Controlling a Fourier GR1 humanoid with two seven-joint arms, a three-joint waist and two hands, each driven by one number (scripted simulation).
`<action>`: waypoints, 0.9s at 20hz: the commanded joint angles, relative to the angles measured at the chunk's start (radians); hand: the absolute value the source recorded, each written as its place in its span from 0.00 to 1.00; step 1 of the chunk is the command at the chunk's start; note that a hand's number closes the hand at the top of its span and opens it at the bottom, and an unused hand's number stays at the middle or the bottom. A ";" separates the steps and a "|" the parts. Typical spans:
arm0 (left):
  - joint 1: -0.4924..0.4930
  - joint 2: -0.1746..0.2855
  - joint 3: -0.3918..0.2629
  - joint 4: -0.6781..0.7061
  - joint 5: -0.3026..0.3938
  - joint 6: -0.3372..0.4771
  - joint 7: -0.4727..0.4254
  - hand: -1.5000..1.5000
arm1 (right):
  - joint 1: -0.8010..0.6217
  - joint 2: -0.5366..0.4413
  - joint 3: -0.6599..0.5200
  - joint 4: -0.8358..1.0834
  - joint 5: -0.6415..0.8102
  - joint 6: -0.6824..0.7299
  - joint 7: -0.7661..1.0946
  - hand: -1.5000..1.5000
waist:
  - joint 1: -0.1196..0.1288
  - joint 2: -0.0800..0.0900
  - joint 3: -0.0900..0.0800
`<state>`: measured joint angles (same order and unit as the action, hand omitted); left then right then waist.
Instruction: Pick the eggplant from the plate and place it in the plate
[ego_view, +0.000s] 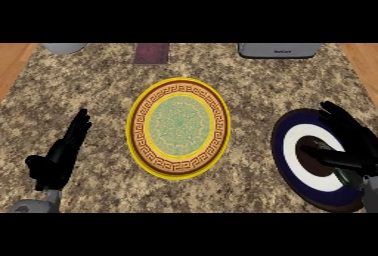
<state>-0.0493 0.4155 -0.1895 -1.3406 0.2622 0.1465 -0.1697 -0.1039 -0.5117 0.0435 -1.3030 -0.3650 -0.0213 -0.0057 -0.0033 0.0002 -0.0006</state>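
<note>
A round plate (179, 127) with a yellow rim, a brown key-pattern band and a green middle lies at the counter's centre, with nothing on it. A navy plate with a white ring (289, 150) lies at the right. My right hand (353, 145) hovers over this plate, fingers stretched toward the far side and thumb laid across the plate's middle. A dark brownish patch (316, 167) shows just under the thumb; it is the plate's centre, and the eggplant is mostly hidden by the hand. My left hand (57, 160) rests open at the left edge, fingers up, away from both plates.
A grey appliance (280, 50) stands at the back right, a dark red item (152, 53) at the back centre and a grey vessel (63, 47) at the back left. Wooden strips (15, 60) border the speckled counter on both sides.
</note>
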 joint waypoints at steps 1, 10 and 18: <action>-0.021 -0.046 0.023 0.108 -0.031 -0.008 -0.075 0.50 | 0.071 -0.076 -0.068 -0.050 0.017 0.025 -0.003 0.00 | -0.007 -0.001 0.000; 0.014 0.006 0.029 -0.026 -0.007 -0.050 0.023 0.50 | 0.027 -0.389 -0.037 -0.080 0.062 0.268 0.290 0.00 | 0.012 -0.003 -0.001; -0.056 -0.040 0.032 0.015 -0.045 -0.039 0.053 0.50 | -0.063 -0.373 0.050 0.110 0.143 0.485 0.295 0.00 | 0.016 0.003 0.001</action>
<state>-0.0720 0.3922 -0.1446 -1.3143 0.2398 0.1002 -0.1640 -0.0978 -0.8932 0.0747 -1.3167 -0.2511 0.3701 0.2845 0.0058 0.0010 -0.0007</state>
